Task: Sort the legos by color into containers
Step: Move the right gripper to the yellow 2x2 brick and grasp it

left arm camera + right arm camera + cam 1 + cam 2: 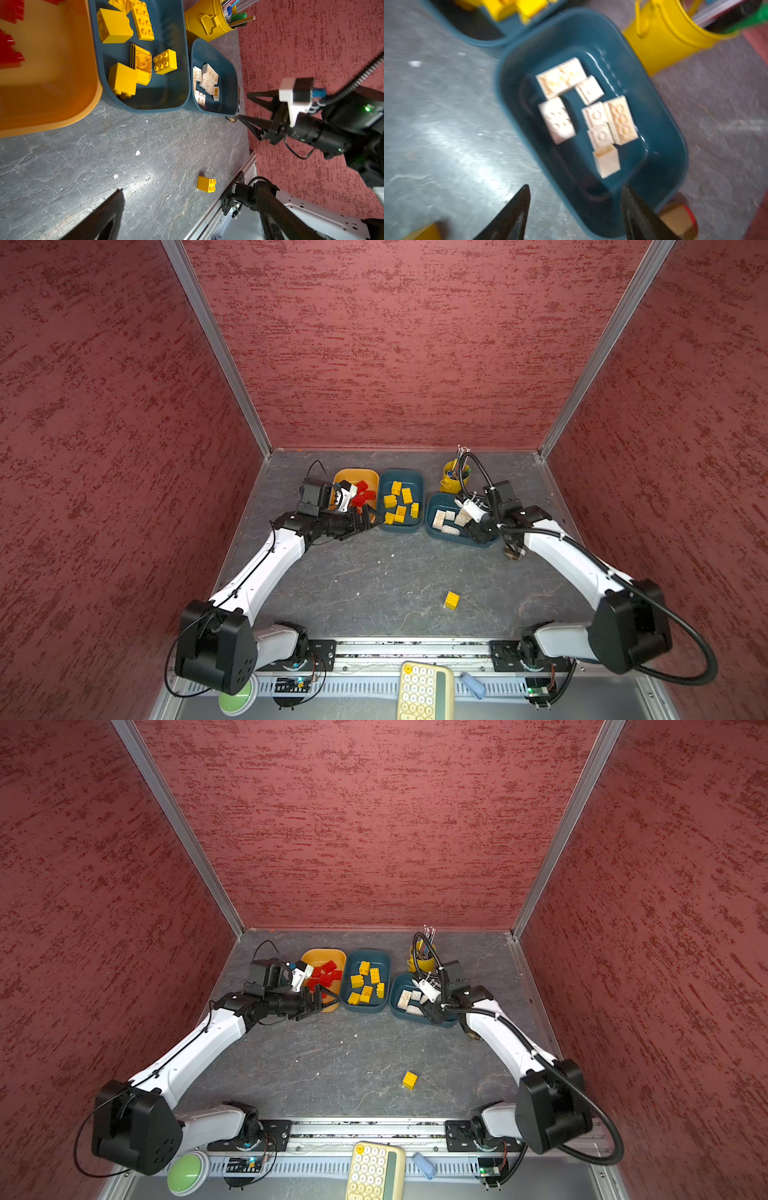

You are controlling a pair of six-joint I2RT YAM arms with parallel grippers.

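Note:
Three containers stand at the back. The orange tub (pixel 347 477) holds red legos (pixel 363 493). Several yellow legos (pixel 399 499) lie in the middle teal tub (pixel 401 529), and several white legos (pixel 562 120) in the right teal tub (pixel 664 145). One yellow lego (pixel 451 600) lies alone on the table near the front, also in the left wrist view (pixel 206 184). My left gripper (pixel 368 522) hangs open and empty at the orange tub's front edge. My right gripper (pixel 575 187) is open over the right tub's near rim, nothing between its fingers (pixel 521 203).
A yellow cup of pens (pixel 455 477) stands behind the right tub. A small brown object (pixel 679 216) sits at that tub's near corner under the right arm. A keypad (pixel 424 691) and green button (pixel 237 699) lie beyond the front rail. Red walls enclose three sides.

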